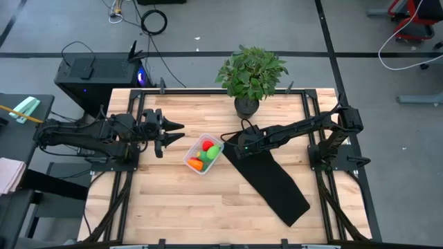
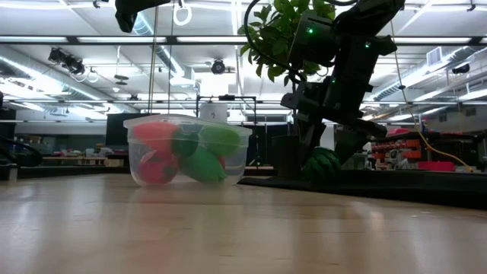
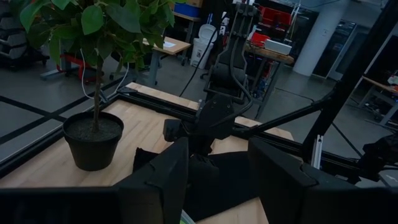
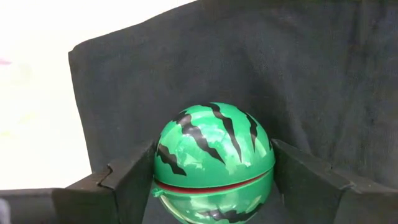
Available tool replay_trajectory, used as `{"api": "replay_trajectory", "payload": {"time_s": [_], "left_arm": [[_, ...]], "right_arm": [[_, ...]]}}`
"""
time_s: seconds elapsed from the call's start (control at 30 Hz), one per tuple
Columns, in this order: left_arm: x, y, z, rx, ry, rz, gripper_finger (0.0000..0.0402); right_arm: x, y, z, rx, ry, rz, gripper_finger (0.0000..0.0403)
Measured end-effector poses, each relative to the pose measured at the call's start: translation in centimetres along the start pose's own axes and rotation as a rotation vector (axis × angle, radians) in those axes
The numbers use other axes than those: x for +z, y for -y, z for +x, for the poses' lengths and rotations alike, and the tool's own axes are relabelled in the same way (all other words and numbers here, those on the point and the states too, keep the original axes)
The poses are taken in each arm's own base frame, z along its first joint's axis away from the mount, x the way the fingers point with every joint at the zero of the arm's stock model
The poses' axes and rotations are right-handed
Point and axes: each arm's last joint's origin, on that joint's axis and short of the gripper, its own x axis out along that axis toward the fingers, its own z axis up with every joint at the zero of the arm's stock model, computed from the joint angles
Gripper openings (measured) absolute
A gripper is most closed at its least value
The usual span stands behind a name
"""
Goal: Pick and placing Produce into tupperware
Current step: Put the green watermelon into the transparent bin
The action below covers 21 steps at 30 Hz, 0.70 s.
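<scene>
The clear tupperware (image 1: 203, 153) (image 2: 186, 152) stands at the table's middle and holds red, light green and orange produce. A dark green striped round melon (image 4: 214, 162) (image 2: 323, 164) sits on the black mat (image 1: 273, 180) just right of the tupperware. My right gripper (image 1: 248, 147) (image 4: 214, 186) reaches steeply down over the melon and is shut on it. In the high view the gripper hides the melon. My left gripper (image 1: 172, 132) (image 3: 217, 180) hovers level above the table to the tupperware's left. It is open, with nothing between its fingers. My right gripper pinches the melon between its two fingers (image 4: 130, 180), one on each of two opposite sides (image 4: 163, 167) at its widest part, by the red seam. The fingers slant steeply down from the table's right side. The melon rests with its underside on the mat.
A potted leafy plant (image 1: 250, 72) (image 3: 93, 137) stands at the table's far edge, just behind the right gripper. The long black mat runs from the middle toward the near right. Bare wood (image 1: 180, 200) lies along the near side.
</scene>
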Motion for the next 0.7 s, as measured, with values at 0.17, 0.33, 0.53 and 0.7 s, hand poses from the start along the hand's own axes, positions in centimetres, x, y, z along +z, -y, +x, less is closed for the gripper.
{"api": "replay_trajectory", "payload": {"time_s": [0.17,0.33,0.53,0.7], "left_arm": [[0.0,0.0,0.0,0.000,0.000,0.000,0.0176],[0.0,0.0,0.0,0.000,0.000,0.000,0.0173],[0.0,0.0,0.0,0.000,0.000,0.000,0.0175],[0.0,0.0,0.0,0.000,0.000,0.000,0.0175]], "right_arm": [[0.0,0.0,0.0,0.001,-0.005,0.000,0.0294],[0.3,-0.6,-0.4,0.023,0.002,0.002,0.0290],[0.6,-1.1,-0.8,0.043,-0.001,0.004,0.0292],[1.1,-2.0,-1.6,0.088,-0.021,-0.018,0.0290]]}}
